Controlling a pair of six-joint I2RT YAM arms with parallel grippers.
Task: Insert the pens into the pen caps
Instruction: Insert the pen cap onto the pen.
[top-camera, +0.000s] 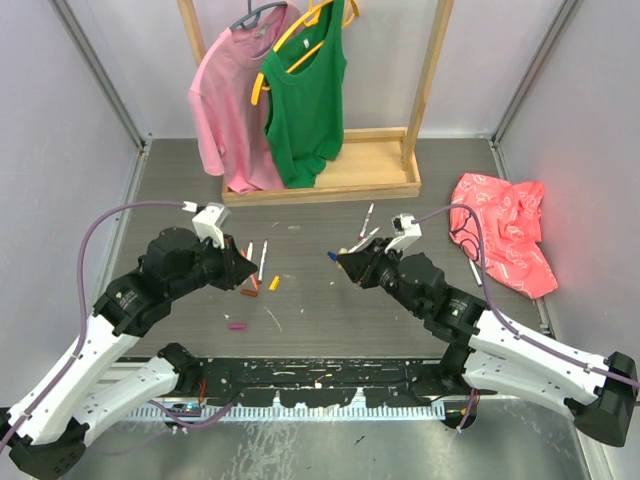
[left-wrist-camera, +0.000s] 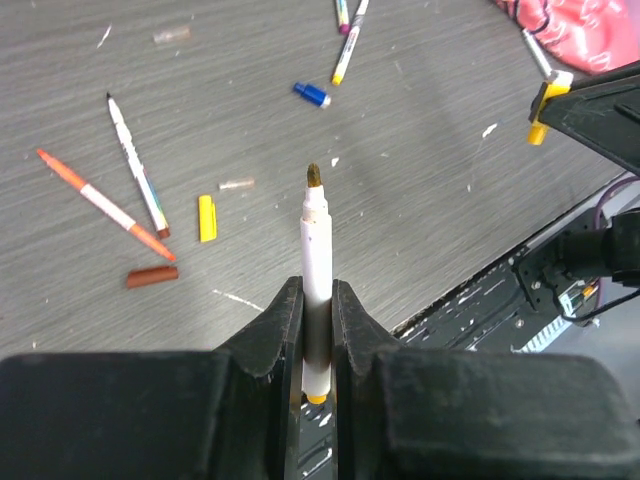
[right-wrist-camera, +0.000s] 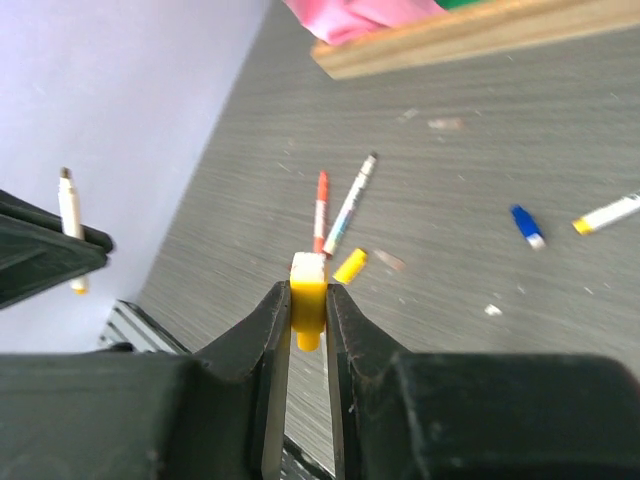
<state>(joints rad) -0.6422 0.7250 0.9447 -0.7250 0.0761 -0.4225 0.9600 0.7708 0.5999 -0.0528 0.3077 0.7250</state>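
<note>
My left gripper (left-wrist-camera: 318, 300) is shut on a white pen (left-wrist-camera: 316, 250) with a yellow rear end and a dark olive tip pointing away from me. My right gripper (right-wrist-camera: 308, 300) is shut on a yellow cap (right-wrist-camera: 308, 282). In the top view the two grippers (top-camera: 245, 265) (top-camera: 345, 262) face each other above the table, about a hand's width apart. On the table lie an orange pen (left-wrist-camera: 100, 203), a thin dark-tipped pen (left-wrist-camera: 135, 165), a yellow cap (left-wrist-camera: 206, 217), a brown cap (left-wrist-camera: 152, 276), a blue cap (left-wrist-camera: 311, 95) and a magenta cap (top-camera: 237, 325).
Two more pens (top-camera: 366, 228) lie behind the right gripper. A wooden clothes rack (top-camera: 330, 180) with a pink shirt and a green top stands at the back. A red cloth (top-camera: 505, 235) lies at the right. A black rail (top-camera: 320, 380) runs along the near edge.
</note>
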